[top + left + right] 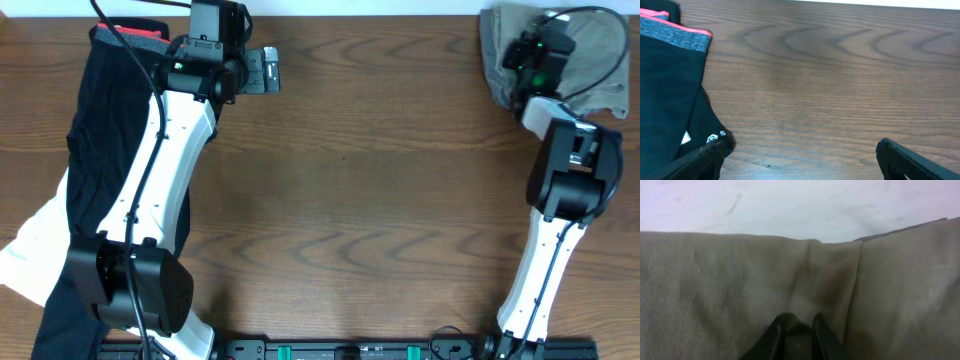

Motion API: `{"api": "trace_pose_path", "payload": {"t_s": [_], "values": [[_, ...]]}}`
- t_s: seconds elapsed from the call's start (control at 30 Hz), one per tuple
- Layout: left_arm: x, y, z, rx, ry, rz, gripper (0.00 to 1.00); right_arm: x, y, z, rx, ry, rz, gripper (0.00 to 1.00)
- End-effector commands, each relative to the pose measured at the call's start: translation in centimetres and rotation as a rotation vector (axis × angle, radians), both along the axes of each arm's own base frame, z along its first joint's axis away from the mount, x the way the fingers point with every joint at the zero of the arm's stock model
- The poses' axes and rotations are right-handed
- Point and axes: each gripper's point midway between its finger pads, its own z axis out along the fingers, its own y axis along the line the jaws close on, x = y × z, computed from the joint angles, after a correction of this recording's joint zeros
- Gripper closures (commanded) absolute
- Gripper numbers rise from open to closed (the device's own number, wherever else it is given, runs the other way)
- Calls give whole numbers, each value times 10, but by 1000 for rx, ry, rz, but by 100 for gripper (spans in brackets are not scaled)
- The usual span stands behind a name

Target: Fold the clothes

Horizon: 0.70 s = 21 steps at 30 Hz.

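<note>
The pale khaki-green trousers [600, 40] lie bunched at the table's far right corner; the heap's left side [492, 55] looks darker grey. My right gripper [528, 52] is down on the heap. In the right wrist view its fingers [799, 322] are slightly open at the khaki cloth [715, 280]. My left gripper [266, 70] is open and empty over bare wood at the far left. In the left wrist view its fingers [799, 147] are wide apart, just right of a black garment [665, 90].
The black garment [110, 130] with a grey and pink waistband [685, 35] lies stretched along the left side under my left arm. A white cloth [35, 250] lies beside it at the left edge. The brown wooden table [380, 200] fills the middle.
</note>
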Motion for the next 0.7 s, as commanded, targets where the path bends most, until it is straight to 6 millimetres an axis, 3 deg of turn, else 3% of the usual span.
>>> {"api": "trace_pose_path", "payload": {"t_s": [0.0,0.13,0.37,0.47,0.57,0.67], "values": [[2,4,-7,15,9,7,2,-12,16,-69,37,127,-2,82],[2,3,-8,15,11,7,2,-8,10,-41,24,87,19,82],[2,3,-9,15,11,7,2,-14,-24,60,11,-4,0,86],[2,3,-9,15,11,7,2,-23,-48,88,1,-25,-36,86],[2,3,-9,15,11,7,2,-35,-76,90,4,-7,-79,85],[3,3,-8,14,10,7,2,-49,-102,69,26,57,-123,85]]}}
